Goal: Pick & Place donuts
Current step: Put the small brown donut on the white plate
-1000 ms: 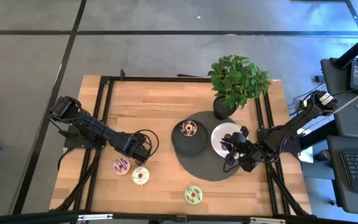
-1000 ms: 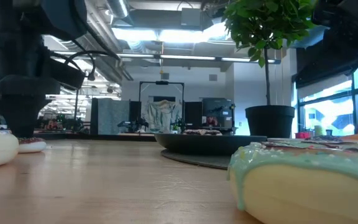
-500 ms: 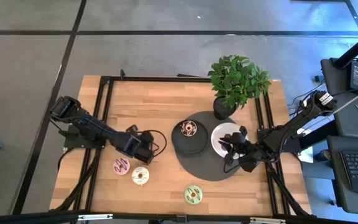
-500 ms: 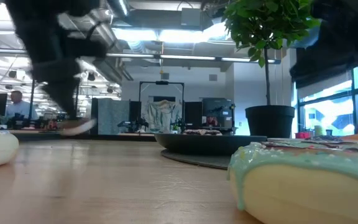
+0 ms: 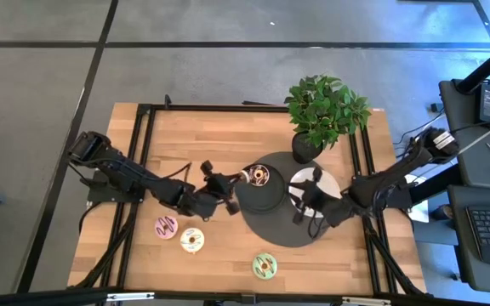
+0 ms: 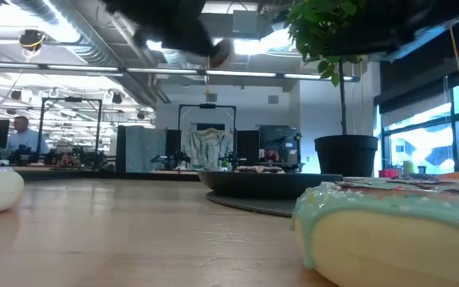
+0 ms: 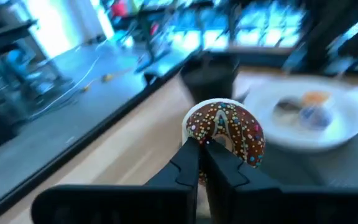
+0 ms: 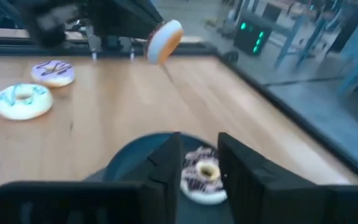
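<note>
Over by the black plate (image 5: 258, 194), the left hand (image 5: 228, 180) is carrying a brown sprinkled donut (image 7: 224, 134), pinched shut on its rim and lifted clear of the surface (image 5: 194, 144). Looks like the carry step, so next it needs lining up with the right hand and handing over. It's riding on edge, icing facing the wrist camera, hole axis roughly level. Right hand (image 8: 197, 163) is hovering with fingers partly open over the white plate, pointing toward a dark-drizzled donut (image 8: 201, 175) on that black plate.
</note>
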`<state>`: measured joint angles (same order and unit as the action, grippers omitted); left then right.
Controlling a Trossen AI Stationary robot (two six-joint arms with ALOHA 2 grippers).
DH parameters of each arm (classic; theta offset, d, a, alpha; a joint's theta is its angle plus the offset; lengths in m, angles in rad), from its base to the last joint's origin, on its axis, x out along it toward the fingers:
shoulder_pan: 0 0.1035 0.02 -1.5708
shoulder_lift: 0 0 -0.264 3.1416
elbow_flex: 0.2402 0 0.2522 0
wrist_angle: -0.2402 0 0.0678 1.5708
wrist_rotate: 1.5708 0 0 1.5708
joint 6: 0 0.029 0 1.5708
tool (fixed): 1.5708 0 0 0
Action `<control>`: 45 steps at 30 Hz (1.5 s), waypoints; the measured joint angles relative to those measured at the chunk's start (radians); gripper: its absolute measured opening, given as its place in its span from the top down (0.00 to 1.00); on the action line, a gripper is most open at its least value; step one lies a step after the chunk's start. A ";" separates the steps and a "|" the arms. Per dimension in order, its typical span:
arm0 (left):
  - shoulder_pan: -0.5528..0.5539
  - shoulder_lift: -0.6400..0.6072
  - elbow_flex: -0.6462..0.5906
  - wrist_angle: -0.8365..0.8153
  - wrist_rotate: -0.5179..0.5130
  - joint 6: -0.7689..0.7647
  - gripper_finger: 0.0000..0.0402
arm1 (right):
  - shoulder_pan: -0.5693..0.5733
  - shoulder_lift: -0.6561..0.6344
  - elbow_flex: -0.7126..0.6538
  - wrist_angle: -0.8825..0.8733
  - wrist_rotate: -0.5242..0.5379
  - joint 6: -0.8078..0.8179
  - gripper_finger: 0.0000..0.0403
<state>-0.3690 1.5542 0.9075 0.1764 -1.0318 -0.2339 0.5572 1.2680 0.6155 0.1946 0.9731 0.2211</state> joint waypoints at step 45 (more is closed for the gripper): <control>0.095 0.141 0.001 0.307 0.062 0.215 0.99 | -0.175 0.442 0.211 0.518 0.113 -0.669 0.66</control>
<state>-0.2737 1.6951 0.9085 0.4839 -0.9699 -0.0193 0.3824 1.7096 0.8261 0.7128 1.0860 -0.4481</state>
